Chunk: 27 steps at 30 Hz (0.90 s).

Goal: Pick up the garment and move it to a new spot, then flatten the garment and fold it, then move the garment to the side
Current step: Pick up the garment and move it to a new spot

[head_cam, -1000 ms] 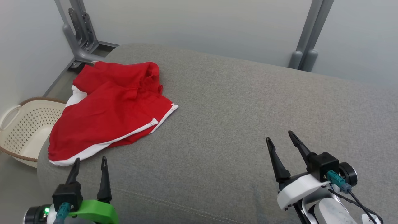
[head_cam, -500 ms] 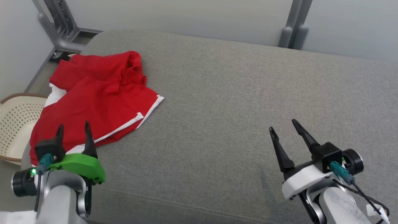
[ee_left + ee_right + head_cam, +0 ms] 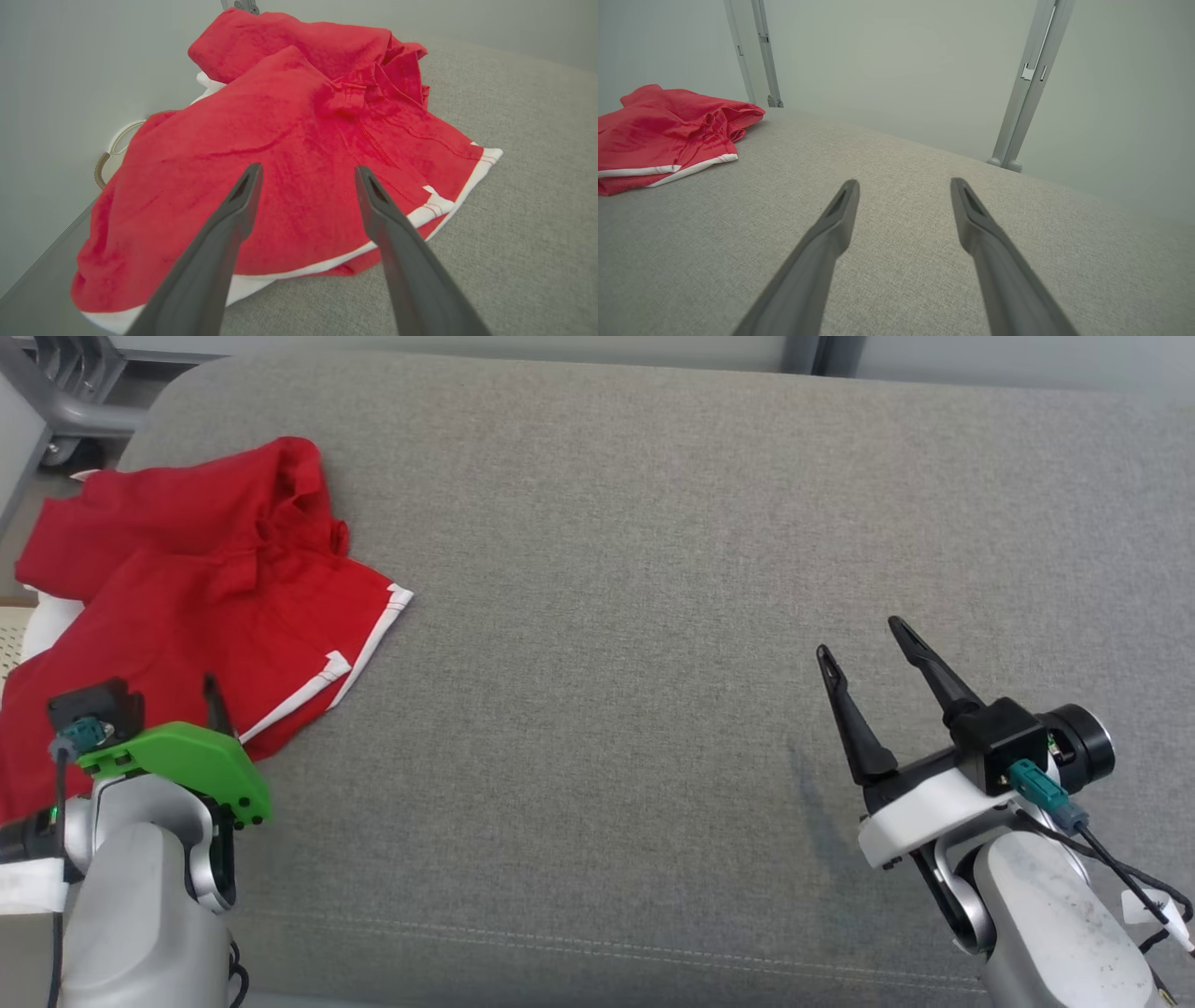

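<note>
The garment [image 3: 187, 588] is a pair of red shorts with white trim, lying crumpled at the far left of the grey cushion [image 3: 607, 569], partly draped over its left edge. My left gripper [image 3: 159, 686] hovers open just above the garment's near hem; its left finger is hidden behind the wrist block. In the left wrist view the left gripper [image 3: 308, 168] has its fingers spread over the red garment [image 3: 289, 116], with nothing between them. My right gripper [image 3: 860, 637] stands open over bare cushion at the right, far from the garment. The right gripper [image 3: 904, 182] points across the cushion, with the garment [image 3: 668, 130] off to the left.
A grey metal frame leg [image 3: 65, 401] stands beyond the cushion's far-left corner. A pale basket handle [image 3: 114, 144] peeks out past the garment on the left. Metal posts [image 3: 1027, 84] rise against the pale wall behind the cushion.
The head camera has tilted down and turned, shifting the whole picture. My left gripper has advanced until its fingers reach over the garment's near hem. Both grippers stay open.
</note>
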Tool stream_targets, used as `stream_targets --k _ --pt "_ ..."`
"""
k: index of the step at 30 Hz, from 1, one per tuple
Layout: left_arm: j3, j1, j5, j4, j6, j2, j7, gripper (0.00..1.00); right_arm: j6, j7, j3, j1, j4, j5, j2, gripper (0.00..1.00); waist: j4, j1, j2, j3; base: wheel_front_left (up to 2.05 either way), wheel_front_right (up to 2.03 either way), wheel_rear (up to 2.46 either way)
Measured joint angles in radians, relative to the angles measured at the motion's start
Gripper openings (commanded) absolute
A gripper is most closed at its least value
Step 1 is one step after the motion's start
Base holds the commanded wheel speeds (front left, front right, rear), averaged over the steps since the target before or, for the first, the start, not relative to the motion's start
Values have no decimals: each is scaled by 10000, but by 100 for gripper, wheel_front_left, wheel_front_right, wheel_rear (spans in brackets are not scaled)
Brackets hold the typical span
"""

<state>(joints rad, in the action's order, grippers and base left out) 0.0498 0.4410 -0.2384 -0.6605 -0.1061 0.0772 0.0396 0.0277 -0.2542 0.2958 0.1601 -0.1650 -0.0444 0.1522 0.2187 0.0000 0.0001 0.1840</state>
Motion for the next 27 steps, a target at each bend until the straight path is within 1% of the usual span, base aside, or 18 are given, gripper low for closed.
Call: stream_targets --k 5,7,11,14,20,27 --pt "234 587 -17 -616 -25 38 -140 100 65 -4 -33 266 52 6 58 100 -301 0 0 430 0 0 0" --pt "305 776 21 -890 -98 75 -251 100 73 -4 -29 340 75 8 59 100 -407 0 0 582 0 0 0" --pt "391 1034 355 -1352 -107 284 -301 100 77 -4 -13 458 107 19 69 100 -586 0 0 856 0 0 0" --pt "506 1277 608 -1649 -132 464 -301 100 157 -4 19 551 109 27 102 100 -704 0 0 1035 0 0 0" --pt "1256 1598 1068 -2372 -132 698 -299 100 161 -4 36 623 125 92 136 100 -897 0 0 1337 0 0 0" --pt "1799 1888 1398 -2949 -132 700 -284 100 192 -4 48 640 130 92 176 100 -1064 0 0 1650 0 0 0"
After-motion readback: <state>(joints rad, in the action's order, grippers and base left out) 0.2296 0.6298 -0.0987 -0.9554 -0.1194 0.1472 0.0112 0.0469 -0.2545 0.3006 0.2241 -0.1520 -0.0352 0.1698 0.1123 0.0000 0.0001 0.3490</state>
